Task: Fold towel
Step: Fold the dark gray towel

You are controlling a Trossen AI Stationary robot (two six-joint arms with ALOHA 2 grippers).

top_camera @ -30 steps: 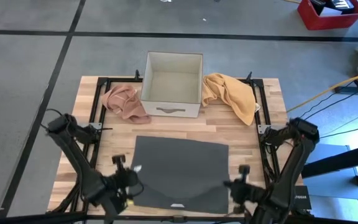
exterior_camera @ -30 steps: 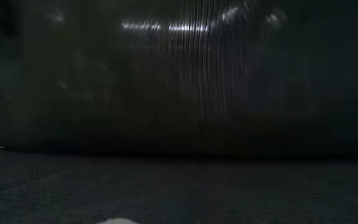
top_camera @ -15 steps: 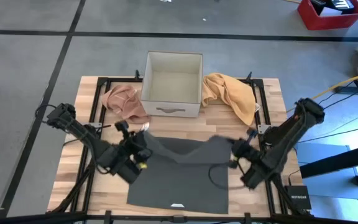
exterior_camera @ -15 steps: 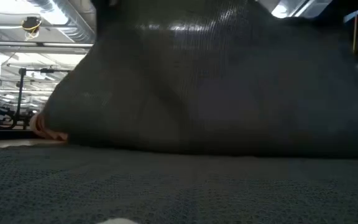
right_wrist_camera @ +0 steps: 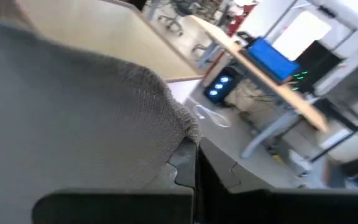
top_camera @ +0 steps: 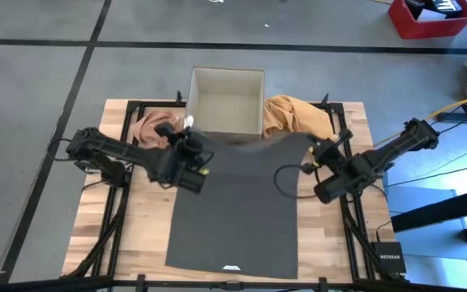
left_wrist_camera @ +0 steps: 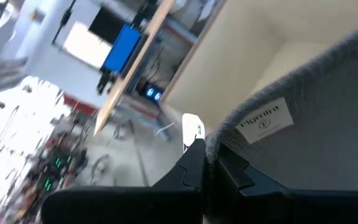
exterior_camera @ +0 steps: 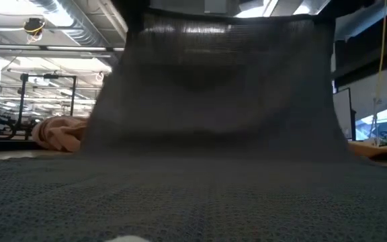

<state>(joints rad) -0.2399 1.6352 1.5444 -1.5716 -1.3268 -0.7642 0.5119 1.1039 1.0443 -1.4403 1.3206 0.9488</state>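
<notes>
Lifting is what changed: a second ago I had both grippers low at the near edge of the towel [top_camera: 237, 207], half a second ago mid-table, and now the held corners are up by the box [top_camera: 225, 101], the cloth raised as a sheet over the table [top_camera: 144, 235]. It looks more unfolded than folded, so I judge this a spread or re-lay before the real fold. Left gripper [top_camera: 191, 146] is pinched shut on the far-left corner, label tag visible by its fingers [left_wrist_camera: 194, 165]. Right gripper [top_camera: 319, 152] is clamped shut on the far-right corner. Both arms reach inward and forward from the sides. Near edge lies on the table.
</notes>
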